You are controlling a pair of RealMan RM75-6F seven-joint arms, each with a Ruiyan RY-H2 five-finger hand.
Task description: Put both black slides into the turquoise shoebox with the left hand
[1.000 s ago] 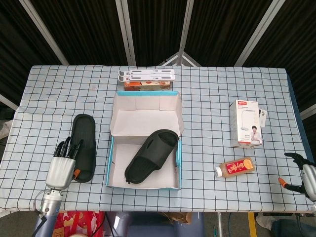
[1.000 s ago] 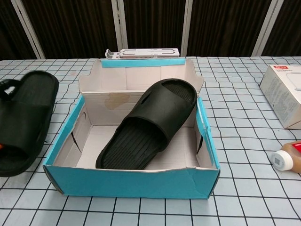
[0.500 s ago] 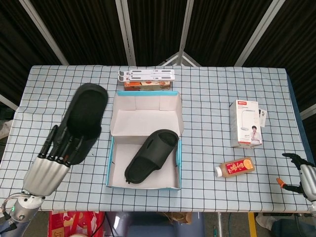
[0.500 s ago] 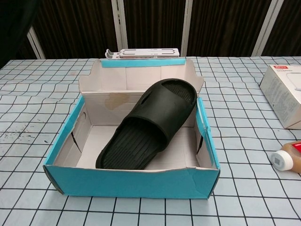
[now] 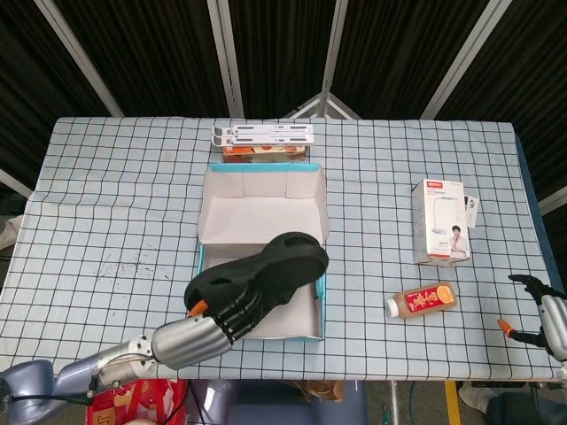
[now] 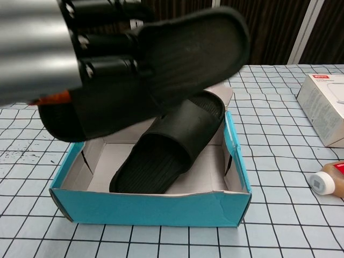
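Note:
My left hand (image 5: 199, 338) grips a black slide (image 5: 283, 261) and holds it in the air over the turquoise shoebox (image 5: 261, 217). In the chest view that hand (image 6: 48, 48) fills the top left, and the held slide (image 6: 166, 59) hangs tilted above the box's turquoise front wall (image 6: 150, 209). The other black slide (image 6: 166, 148) lies slantwise inside the box, its toe propped on the back wall. The held slide hides it in the head view. My right hand (image 5: 542, 314) stays at the table's right edge, fingers apart, holding nothing.
A white product box (image 5: 440, 221) and a small bottle (image 5: 423, 299) lying on its side are right of the shoebox. A white folding stand (image 5: 264, 135) on an orange carton sits behind it. The checked cloth left of the box is bare.
My left hand lifted the second slide off the cloth left of the box, swung it right, and now holds it above the box. The right hand barely moved.

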